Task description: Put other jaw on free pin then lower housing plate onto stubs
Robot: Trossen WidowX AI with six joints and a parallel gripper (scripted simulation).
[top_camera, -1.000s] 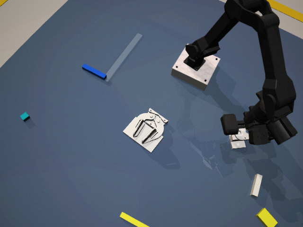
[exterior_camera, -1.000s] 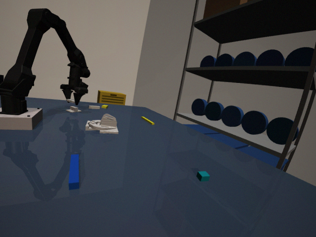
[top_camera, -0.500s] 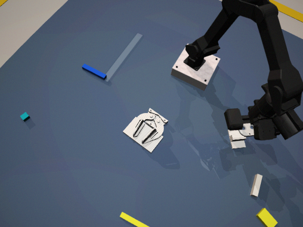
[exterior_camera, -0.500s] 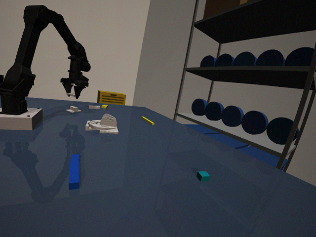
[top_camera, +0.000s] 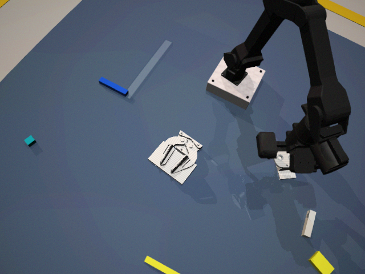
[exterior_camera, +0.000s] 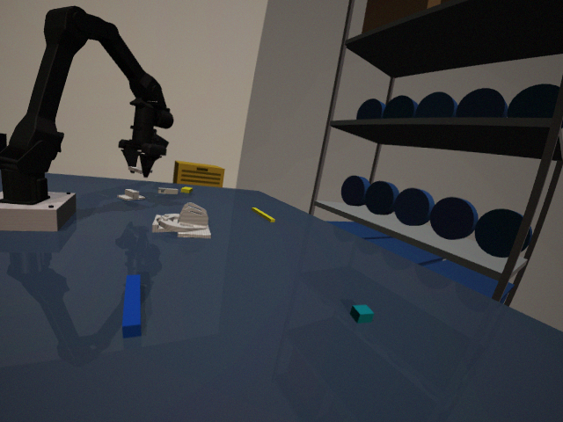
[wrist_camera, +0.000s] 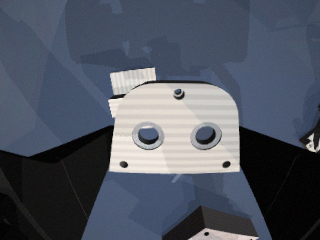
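My gripper [top_camera: 283, 156] [exterior_camera: 139, 171] [wrist_camera: 174, 132] is shut on the white housing plate [top_camera: 284, 162] [wrist_camera: 175, 110] by its side edges. The plate hangs above a low white ridged stand [top_camera: 287, 174] [exterior_camera: 131, 195] [wrist_camera: 132, 80], clear of it. The plate has two ringed holes and looks nearly level. The white base [top_camera: 182, 178] [exterior_camera: 194, 235] lies on the table, well away from the gripper. Two dark-edged jaws [top_camera: 167, 154] [top_camera: 180, 162] lie over it, side by side. Round stubs [top_camera: 182, 140] [top_camera: 190, 145] show near its narrow end. Whether the teeth mesh is too small to tell.
A white block [top_camera: 308, 223] [exterior_camera: 168, 191] and a yellow block [top_camera: 321, 262] [exterior_camera: 186, 189] lie beyond the stand. A yellow bar [top_camera: 162, 266] [exterior_camera: 263, 214], a blue bar [top_camera: 113, 85] [exterior_camera: 131, 304] and a teal cube [top_camera: 29, 140] [exterior_camera: 362, 313] lie farther off.
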